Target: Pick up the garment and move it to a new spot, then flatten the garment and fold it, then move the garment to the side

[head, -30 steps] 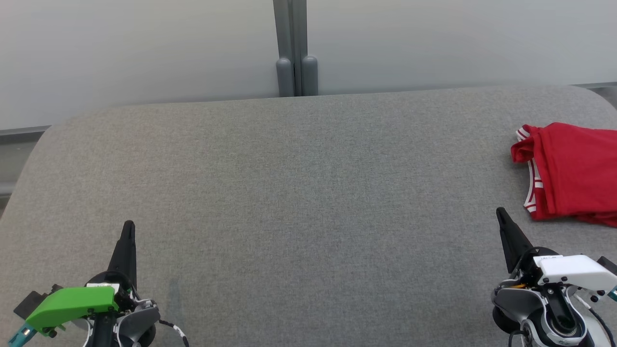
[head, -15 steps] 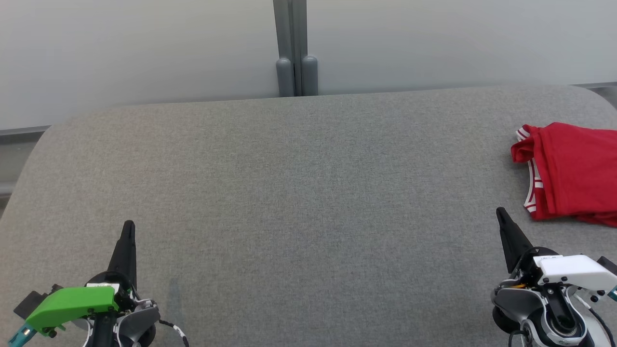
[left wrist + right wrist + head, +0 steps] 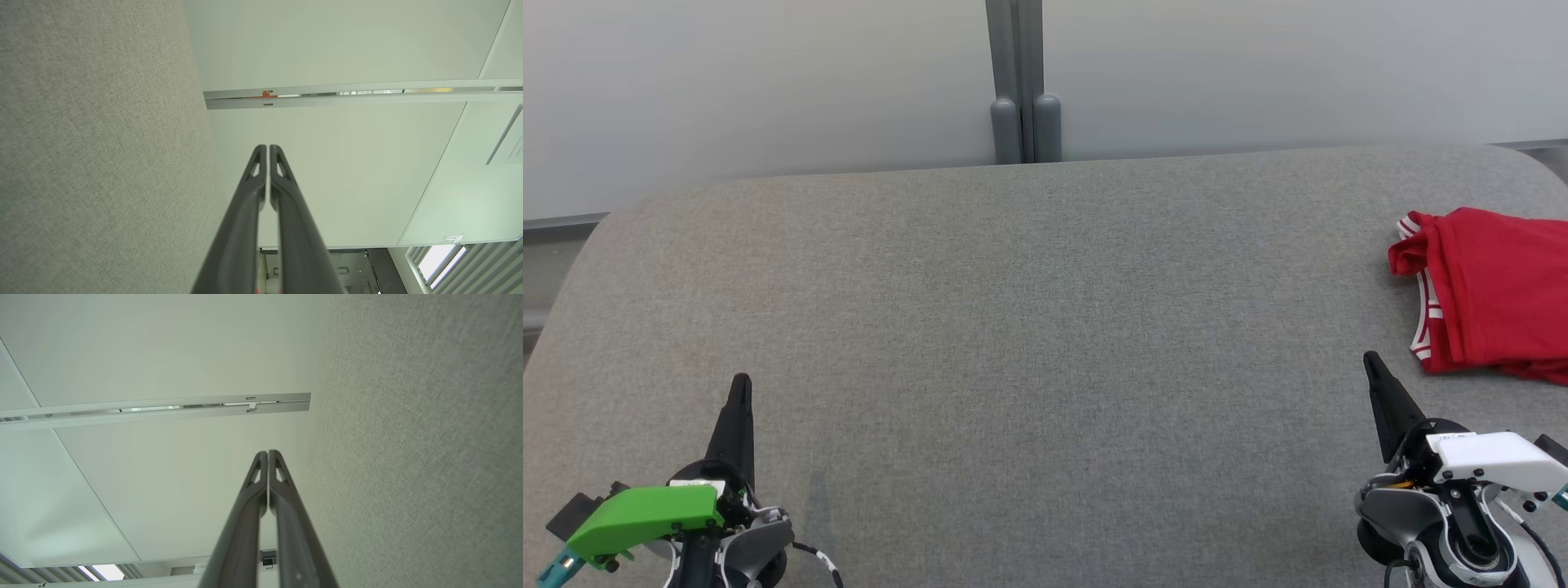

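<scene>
Evidently the red garment (image 3: pixel 1494 294) is lying in a compact, layered stack at the far right of the grey fabric-covered bench (image 3: pixel 1045 327), with its white-striped trim showing along the left edge and part of it cut off by the head view's border. It looks folded rather than crumpled, so the fold and the move to the side appear to be done, though whether this is the finished pile or only a starting heap cannot be told for sure.

Near the front edge the left pincer (image 3: pixel 739 392) is clenched on nothing, its dark fingers pressed together and well apart from the cloth. The right pincer (image 3: pixel 1374 367) is likewise clenched and empty, near the garment's lower left corner but not touching it. Both hang just above the bench.

If work remains, the next move calls for the right pincer to part its fingers and reach up and right to the cloth's near edge.
</scene>
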Motion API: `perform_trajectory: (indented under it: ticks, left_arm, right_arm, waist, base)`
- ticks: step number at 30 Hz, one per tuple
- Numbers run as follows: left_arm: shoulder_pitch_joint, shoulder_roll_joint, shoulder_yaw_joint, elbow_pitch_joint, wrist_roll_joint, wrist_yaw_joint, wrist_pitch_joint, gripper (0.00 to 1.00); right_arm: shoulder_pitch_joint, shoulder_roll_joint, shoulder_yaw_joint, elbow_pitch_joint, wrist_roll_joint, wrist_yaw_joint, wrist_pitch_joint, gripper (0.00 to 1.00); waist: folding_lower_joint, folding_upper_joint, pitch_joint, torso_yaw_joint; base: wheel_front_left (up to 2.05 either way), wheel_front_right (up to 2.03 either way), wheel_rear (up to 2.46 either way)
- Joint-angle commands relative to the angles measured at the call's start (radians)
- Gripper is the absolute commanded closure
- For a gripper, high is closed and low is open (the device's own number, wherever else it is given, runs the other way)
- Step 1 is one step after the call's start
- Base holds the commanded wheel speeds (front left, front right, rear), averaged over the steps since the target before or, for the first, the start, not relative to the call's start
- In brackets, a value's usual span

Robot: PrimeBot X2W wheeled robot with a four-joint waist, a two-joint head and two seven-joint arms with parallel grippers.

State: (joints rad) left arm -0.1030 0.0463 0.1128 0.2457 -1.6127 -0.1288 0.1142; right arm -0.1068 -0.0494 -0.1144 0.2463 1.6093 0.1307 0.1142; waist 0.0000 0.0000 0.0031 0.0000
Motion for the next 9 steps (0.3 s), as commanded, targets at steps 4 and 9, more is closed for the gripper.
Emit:
perform_trajectory:
  ticks: [4,9]
  left_arm:
    - [-0.011,0.007,0.003,-0.002,-0.001,-0.004,0.003,1.00]
    - [-0.011,0.007,0.003,-0.002,-0.001,-0.004,0.003,1.00]
  right_arm:
    - [-0.002,-0.001,-0.002,-0.005,0.007,0.000,0.003,1.00]
    - [-0.002,-0.001,-0.002,-0.005,0.007,0.000,0.003,1.00]
  waist:
    - [0.0000,0.0000,0.000,0.000]
    - [0.0000,0.0000,0.000,0.000]
  base:
    - [0.00,0.00,0.00]
    - [0.00,0.00,0.00]
